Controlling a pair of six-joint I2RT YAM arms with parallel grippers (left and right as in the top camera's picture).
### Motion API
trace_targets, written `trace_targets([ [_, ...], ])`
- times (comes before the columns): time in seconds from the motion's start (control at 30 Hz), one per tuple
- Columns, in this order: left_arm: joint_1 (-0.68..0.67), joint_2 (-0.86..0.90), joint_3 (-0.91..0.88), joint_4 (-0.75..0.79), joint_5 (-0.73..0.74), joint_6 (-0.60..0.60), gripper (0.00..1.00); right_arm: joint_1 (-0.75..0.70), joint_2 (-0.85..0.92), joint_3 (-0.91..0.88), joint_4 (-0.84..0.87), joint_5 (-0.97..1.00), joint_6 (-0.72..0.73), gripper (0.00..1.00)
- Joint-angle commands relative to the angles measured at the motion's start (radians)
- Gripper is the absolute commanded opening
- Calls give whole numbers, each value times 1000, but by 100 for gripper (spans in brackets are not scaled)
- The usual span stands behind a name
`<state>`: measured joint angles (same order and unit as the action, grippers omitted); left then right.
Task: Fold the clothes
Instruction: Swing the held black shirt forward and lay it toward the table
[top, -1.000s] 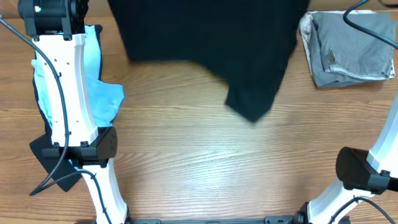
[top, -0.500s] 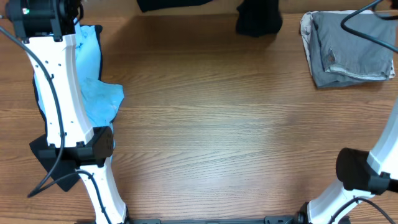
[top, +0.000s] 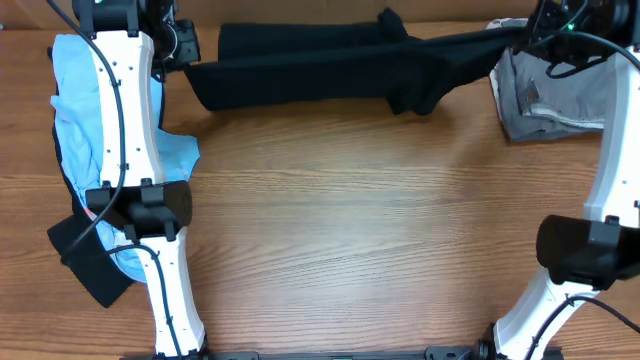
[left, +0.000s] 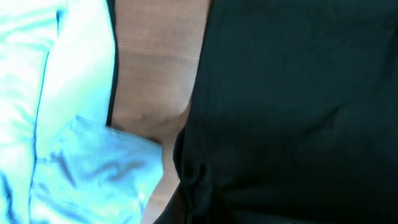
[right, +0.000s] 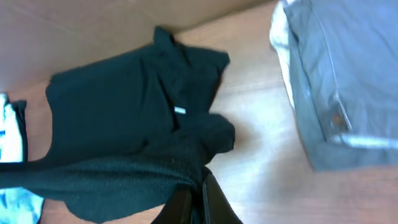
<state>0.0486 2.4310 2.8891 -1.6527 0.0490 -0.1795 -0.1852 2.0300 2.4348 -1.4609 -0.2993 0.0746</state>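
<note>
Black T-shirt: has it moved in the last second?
Yes. The black T-shirt moved up the overhead view: its lowest part, earlier below the grey folded pile, is now level with it.

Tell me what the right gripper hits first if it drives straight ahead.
Likely the black T-shirt it is pinching, bunched right before the right gripper; depth beyond is unclear.

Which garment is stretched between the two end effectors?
The black T-shirt, drawn out long across the far side. The light blue garment lies bunched at the left and the grey garment sits folded at the right, neither gripped.
</note>
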Motion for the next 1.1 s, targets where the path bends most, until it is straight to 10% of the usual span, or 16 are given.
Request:
trace_targets([
  [0.0,39,-72,19,-37,-56,30,4,-44,-107,24,-43,62,-4,4],
  [0.73,38,-582,19,207,-82,53,4,-46,-639,29,82,230,-23,4],
  [1.07,38,-520,19,229,-138,54,4,-46,-619,28,145,253,-27,4],
])
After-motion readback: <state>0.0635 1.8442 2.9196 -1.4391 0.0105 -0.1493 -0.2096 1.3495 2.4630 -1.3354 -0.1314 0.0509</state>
